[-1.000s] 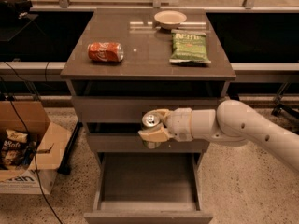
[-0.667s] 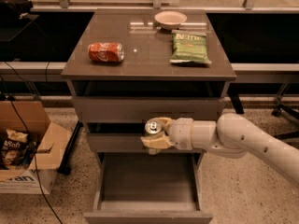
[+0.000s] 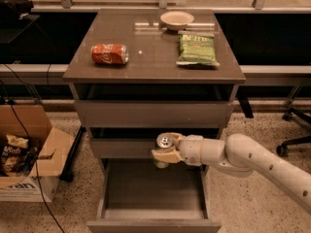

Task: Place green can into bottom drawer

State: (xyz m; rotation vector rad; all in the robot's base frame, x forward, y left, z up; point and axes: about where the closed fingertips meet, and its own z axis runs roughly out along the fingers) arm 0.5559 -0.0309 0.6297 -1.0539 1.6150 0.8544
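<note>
Green aluminium drink can (image 3: 164, 141), silver top upward, sits clamped in my cream two-finger gripper (image 3: 163, 148) just above the rear of the open grey-brown bottom drawer (image 3: 151, 188): carrying step, and I judge the next move calls for lowering before release.

The silver-topped green can (image 3: 164, 141), upright in the claw (image 3: 164, 148), hangs above the open bottom drawer (image 3: 150, 192).

Dim warm overhead light; glare streaks on tabletop (image 3: 150, 67) near far edge; deep shadow at bottom drawer (image 3: 153, 191) back edge, where lit gripper (image 3: 164, 150) clasps green can (image 3: 164, 141).
</note>
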